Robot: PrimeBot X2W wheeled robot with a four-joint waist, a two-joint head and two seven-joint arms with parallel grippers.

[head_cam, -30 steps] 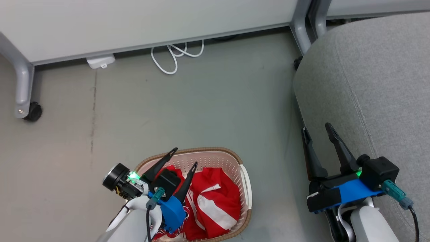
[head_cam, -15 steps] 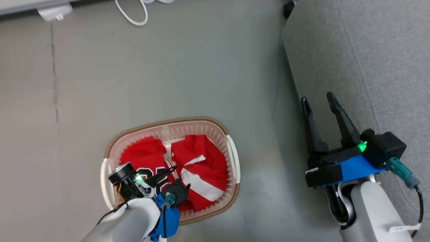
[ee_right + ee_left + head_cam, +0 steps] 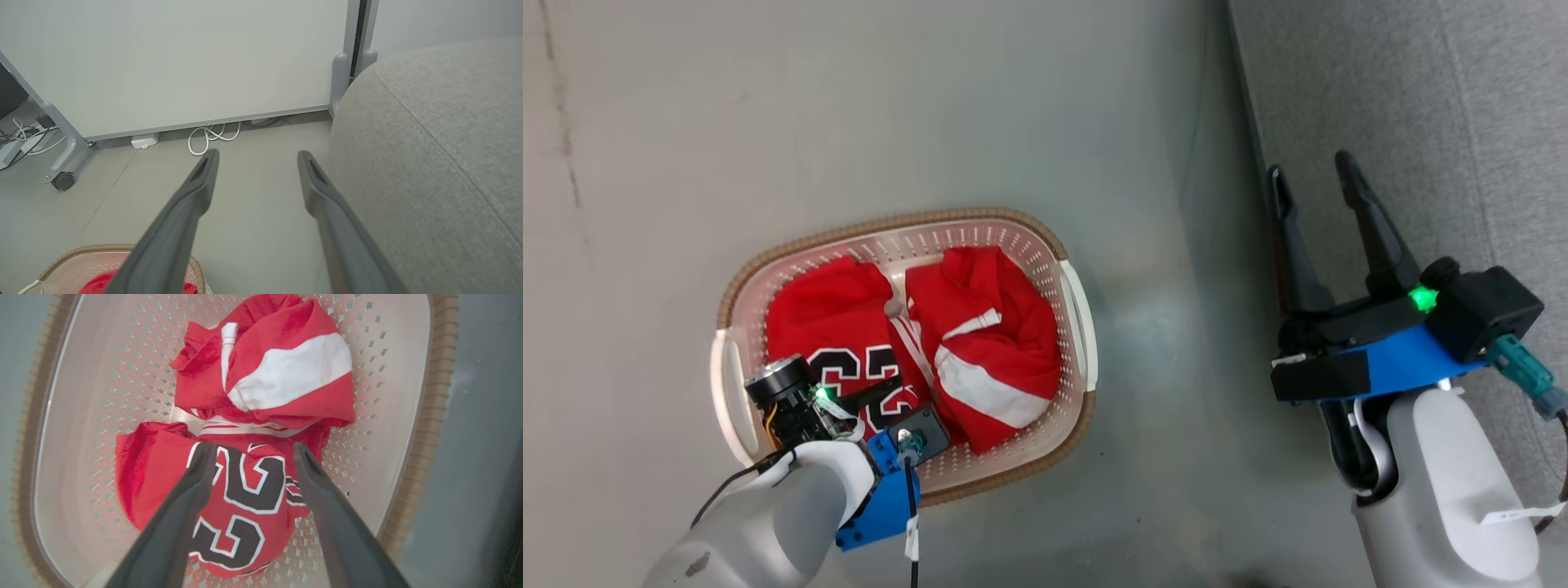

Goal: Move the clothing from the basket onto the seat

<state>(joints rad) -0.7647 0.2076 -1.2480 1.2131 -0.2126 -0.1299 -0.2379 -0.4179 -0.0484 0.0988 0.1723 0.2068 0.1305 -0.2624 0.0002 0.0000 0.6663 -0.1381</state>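
The cream basket [image 3: 890,222] with its brown rim stands on the floor left of the grey seat [image 3: 1421,106]. Two pieces of red clothing lie in it: a jersey with black-and-white numerals [image 3: 829,322] and a white-striped garment [image 3: 984,343] to its right. My left gripper [image 3: 882,406] points down into the basket, open. In the left wrist view its fingers [image 3: 251,447] straddle the numerals [image 3: 245,498], with the striped garment [image 3: 282,375] beyond. My right gripper [image 3: 1309,163] hangs open and empty at the seat's left edge, pointing over bare floor [image 3: 257,154] beside the seat [image 3: 429,143].
A white partition panel [image 3: 184,61] on grey wheeled legs [image 3: 62,180] stands beyond the floor. A looped white cable [image 3: 212,136] and a white adapter [image 3: 144,141] lie at its foot. Grey floor [image 3: 849,106] surrounds the basket [image 3: 102,249].
The head camera has tipped down, so the whole picture shifted. My left gripper has gone from above the basket down over the numbered jersey. Both grippers stay open.
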